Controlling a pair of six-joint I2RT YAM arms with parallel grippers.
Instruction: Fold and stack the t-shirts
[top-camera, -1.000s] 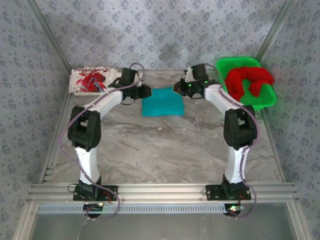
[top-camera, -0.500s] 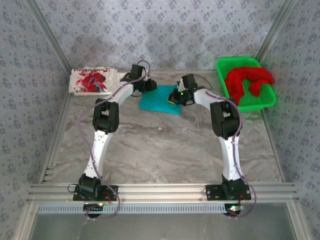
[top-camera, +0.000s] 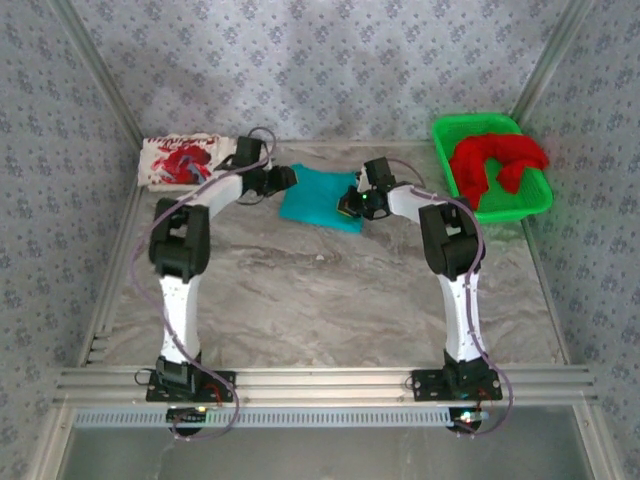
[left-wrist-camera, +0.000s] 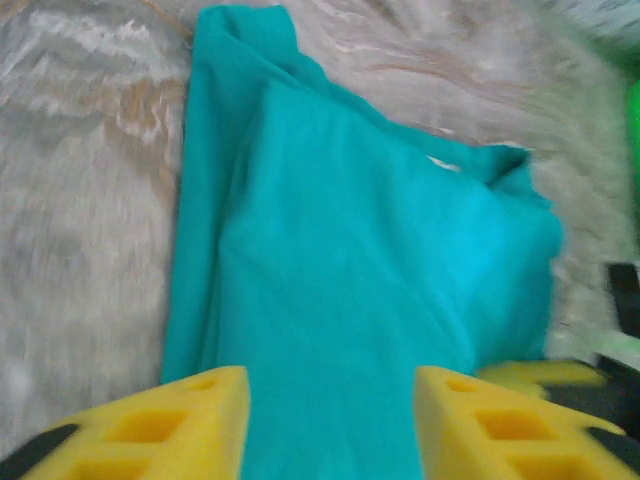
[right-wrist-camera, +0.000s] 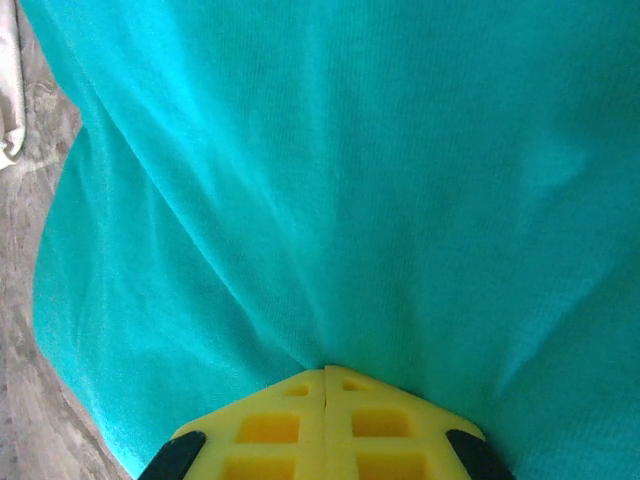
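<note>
Top external coverage places the teal t-shirt (top-camera: 322, 197) at the far middle of the table (top-camera: 320, 300), folded into a compact, slightly skewed rectangle between the two arms. The right gripper (right-wrist-camera: 325, 372) is clamped on the near right edge of that shirt; in the right wrist view its yellow fingers are pressed together and the cloth is puckered into creases at their tips. The left gripper (left-wrist-camera: 330, 385) is held at the shirt's left edge with its fingers parted, and the teal cloth lies flat beneath the gap without being pinched.

The step in hand is judged to be the finishing of the teal fold, with stacking to come. The white t-shirt (top-camera: 182, 160), printed in red, is laid folded at the far left corner, and the teal one is presumably to be carried onto it. For that, both edges would have to be gripped and the layers kept from sliding apart. The red t-shirt (top-camera: 495, 160) is heaped unfolded in the green basket (top-camera: 540, 205) at the far right.

A grey marbled top is given to the table, which is enclosed by patterned grey walls (top-camera: 320, 60), with an aluminium rail (top-camera: 320, 380) along the near edge.
</note>
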